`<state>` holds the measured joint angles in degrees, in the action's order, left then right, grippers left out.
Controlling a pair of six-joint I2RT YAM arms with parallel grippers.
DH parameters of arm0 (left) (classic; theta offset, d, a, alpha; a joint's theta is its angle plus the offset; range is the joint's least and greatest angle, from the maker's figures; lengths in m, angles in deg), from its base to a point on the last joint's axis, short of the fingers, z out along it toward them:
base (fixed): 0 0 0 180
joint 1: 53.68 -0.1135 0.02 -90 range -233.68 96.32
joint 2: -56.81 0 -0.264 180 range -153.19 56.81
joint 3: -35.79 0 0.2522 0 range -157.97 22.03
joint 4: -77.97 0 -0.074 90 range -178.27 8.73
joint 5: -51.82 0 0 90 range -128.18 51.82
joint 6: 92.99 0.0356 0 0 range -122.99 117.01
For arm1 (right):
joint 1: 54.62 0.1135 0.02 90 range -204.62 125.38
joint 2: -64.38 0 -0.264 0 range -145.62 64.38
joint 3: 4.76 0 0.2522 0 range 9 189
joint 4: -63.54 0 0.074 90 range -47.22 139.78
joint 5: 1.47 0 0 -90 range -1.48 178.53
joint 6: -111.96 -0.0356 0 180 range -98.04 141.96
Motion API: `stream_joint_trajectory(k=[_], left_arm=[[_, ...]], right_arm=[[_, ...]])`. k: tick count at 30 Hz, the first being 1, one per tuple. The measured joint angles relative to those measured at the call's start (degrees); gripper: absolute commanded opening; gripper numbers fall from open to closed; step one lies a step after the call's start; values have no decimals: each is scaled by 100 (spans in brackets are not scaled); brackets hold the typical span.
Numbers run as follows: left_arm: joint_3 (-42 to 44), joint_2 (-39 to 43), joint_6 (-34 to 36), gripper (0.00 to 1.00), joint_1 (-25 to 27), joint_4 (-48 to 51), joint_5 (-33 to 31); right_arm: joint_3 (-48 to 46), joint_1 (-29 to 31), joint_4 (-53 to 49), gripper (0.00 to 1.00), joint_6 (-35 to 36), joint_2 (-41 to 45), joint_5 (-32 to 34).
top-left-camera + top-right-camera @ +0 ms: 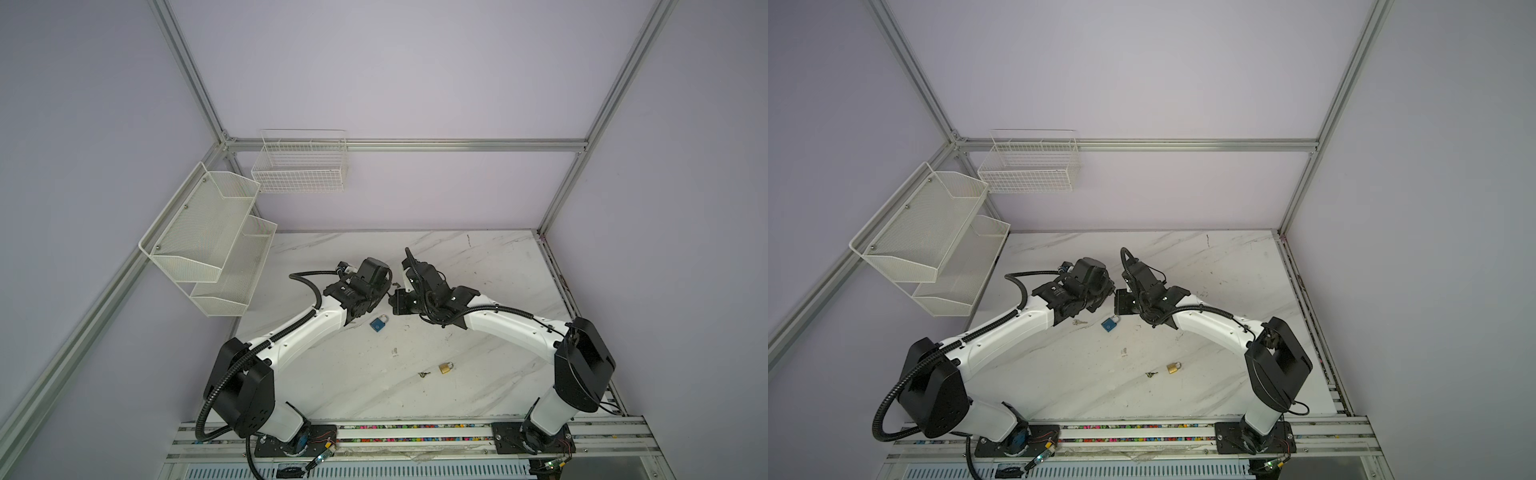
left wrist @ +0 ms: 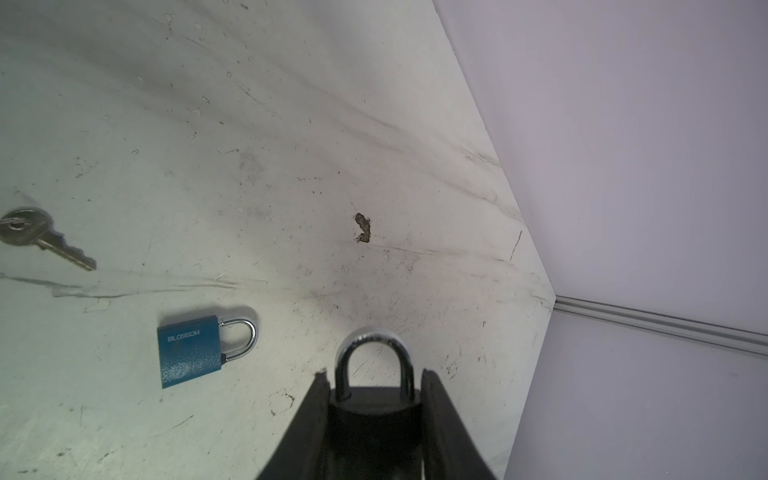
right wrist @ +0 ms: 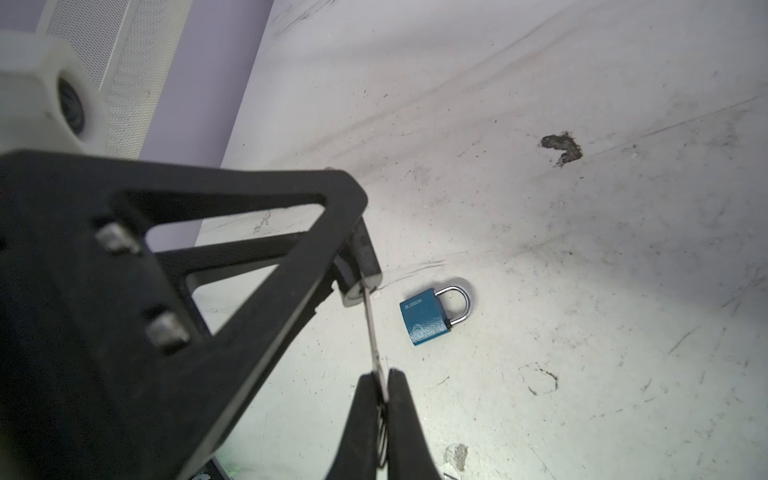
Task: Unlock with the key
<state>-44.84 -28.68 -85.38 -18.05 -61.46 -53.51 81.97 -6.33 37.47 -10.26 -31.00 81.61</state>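
In a top view, a loose key point(image 1: 1079, 322) lies left of centre on the marbled table point(image 1: 478, 266). Right of it, a blue padlock point(image 1: 379, 324) rests flat near mid-frame. Just above that, the left gripper point(image 2: 374, 374) clamps the body of a black padlock point(image 2: 374, 411), whose shackle sits in the body on both sides. From the right, the right gripper point(image 3: 381, 378) pinches a key point(image 3: 371, 328) by its head, the blade's tip meeting the black padlock's underside. Lower right of centre lie small keys point(image 1: 424, 374) and, just beside them, a brass padlock point(image 1: 445, 368).
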Motion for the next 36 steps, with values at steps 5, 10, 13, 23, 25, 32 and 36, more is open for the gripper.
stream_joint_trajectory(k=[5,10,13,23,25,32,36], left_arm=[[4,0,2,0,17,9,-50],[118,57,-4,0,9,-26,2],[240,136,-22,0,-28,-50,17],[649,352,-122,0,-275,328,321],[675,459,-195,0,-409,302,363],[896,874,-627,0,-804,-111,544],[935,922,-809,0,-841,-236,669]], right_arm=[[131,4,-214,0,46,-22,11],[146,17,-308,0,63,-22,2],[175,33,-348,0,79,-22,-17],[424,-17,44,0,173,-20,46],[352,-15,92,0,177,-20,-31],[175,37,92,0,192,-35,-317],[319,146,107,0,240,-254,-496]])
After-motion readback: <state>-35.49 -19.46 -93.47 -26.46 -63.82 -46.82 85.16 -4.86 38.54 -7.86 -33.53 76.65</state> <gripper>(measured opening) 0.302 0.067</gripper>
